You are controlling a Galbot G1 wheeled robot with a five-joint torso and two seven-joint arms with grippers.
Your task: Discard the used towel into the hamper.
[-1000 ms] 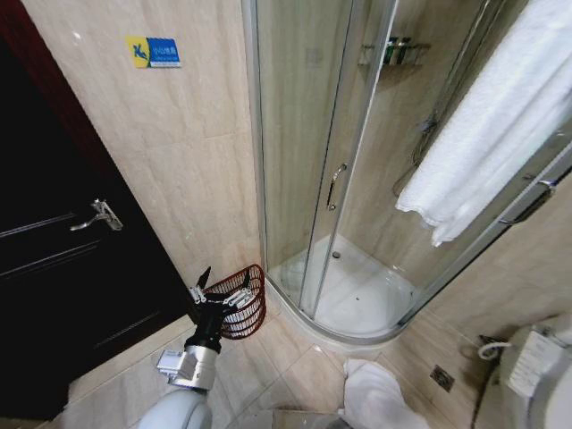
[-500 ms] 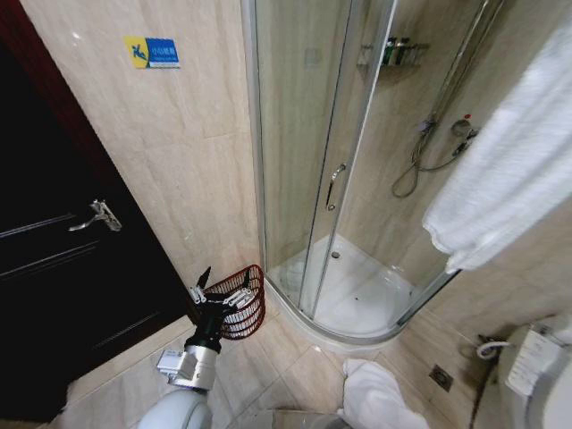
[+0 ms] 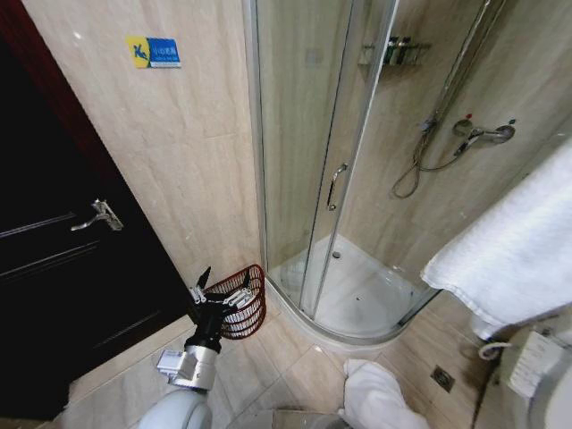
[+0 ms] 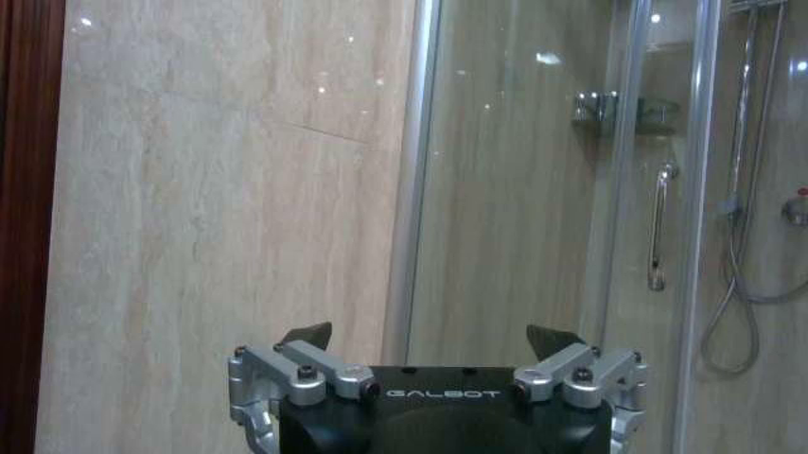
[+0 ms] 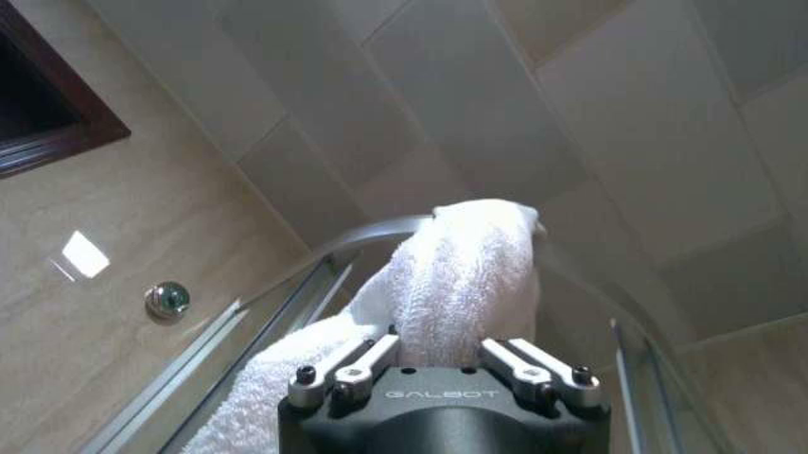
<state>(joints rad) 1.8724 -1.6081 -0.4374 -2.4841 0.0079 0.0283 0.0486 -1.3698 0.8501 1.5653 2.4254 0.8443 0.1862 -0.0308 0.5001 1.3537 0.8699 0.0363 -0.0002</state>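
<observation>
my right claw (image 5: 440,364) is clamped on a white towel (image 3: 514,259), which hangs high at my right, in front of the glass shower stall (image 3: 344,179). my left claw (image 3: 219,293) is low by the floor, its fingers (image 4: 307,336) spread apart and holding nothing, right over the rim of the dark wicker hamper (image 3: 243,308), which stands on the floor between the tiled wall (image 3: 170,161) and the shower stall.

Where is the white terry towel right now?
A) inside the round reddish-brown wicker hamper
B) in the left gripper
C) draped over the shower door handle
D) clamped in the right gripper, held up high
D: in the right wrist view the right gripper is shut on the white terry towel, raised toward the ceiling; the open left gripper sits by the wicker hamper.
</observation>
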